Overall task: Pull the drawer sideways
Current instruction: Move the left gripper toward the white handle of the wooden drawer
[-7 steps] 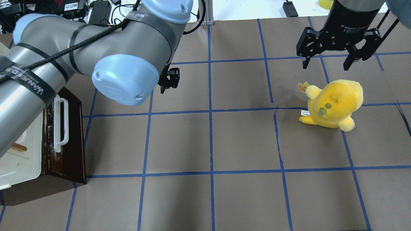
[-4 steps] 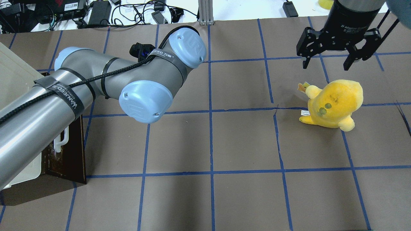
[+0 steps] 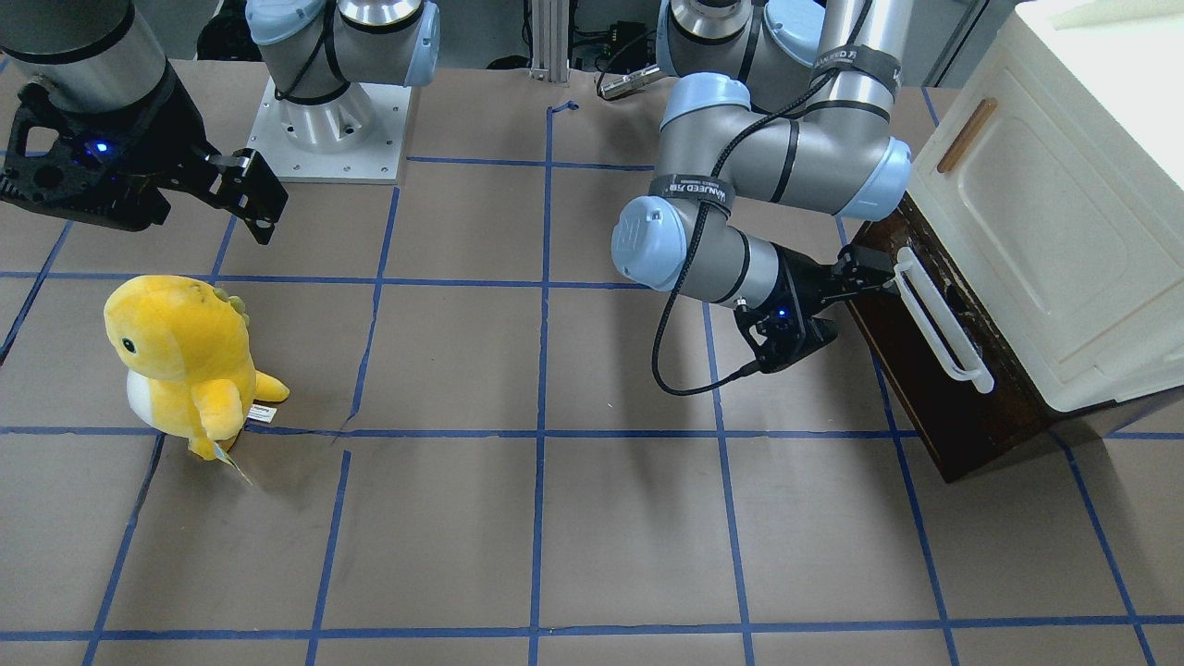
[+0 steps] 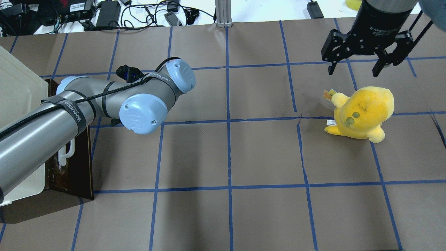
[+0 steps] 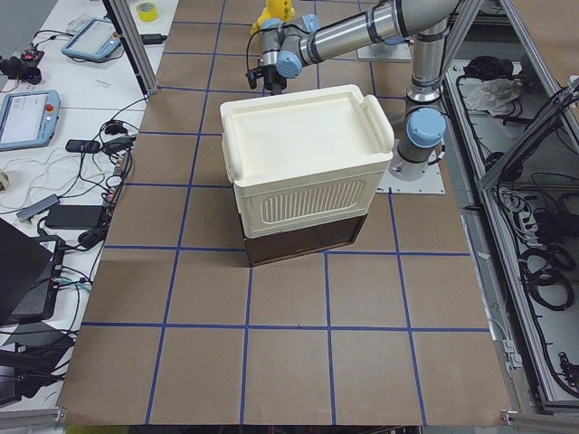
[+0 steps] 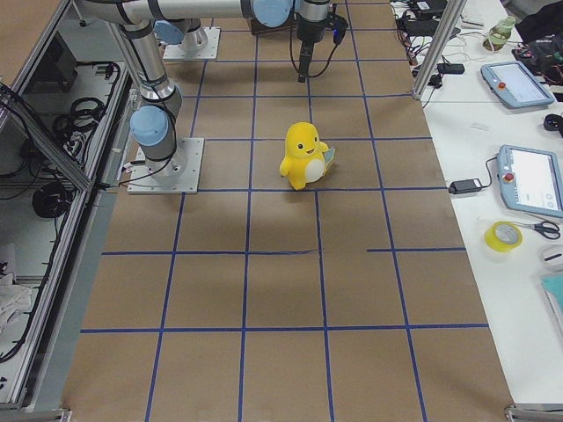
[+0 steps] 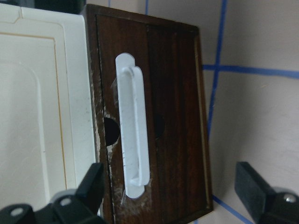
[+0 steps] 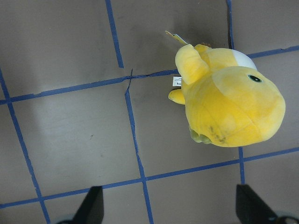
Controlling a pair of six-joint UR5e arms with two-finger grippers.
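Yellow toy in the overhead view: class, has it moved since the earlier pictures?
No. The yellow toy stands in the same spot as in both earlier overhead pictures, just right of where the blue tape lines cross.

Illumination is bright and even, coming from above. Shadows on the brown table point(image 4: 264, 153) are broad and soft-edged; the plush toy point(image 3: 180, 356) throws only a faint one. The left arm point(image 4: 31, 146) carries a long white highlight along its tube. The left wrist view is soft: the drawer point(image 7: 173, 116) is slightly blurred, its handle point(image 7: 132, 130) nearly washed out, and the left gripper point(image 7: 169, 177) fingers point(image 7: 93, 186) are out of focus. The right wrist view shows a pale sheen on the table
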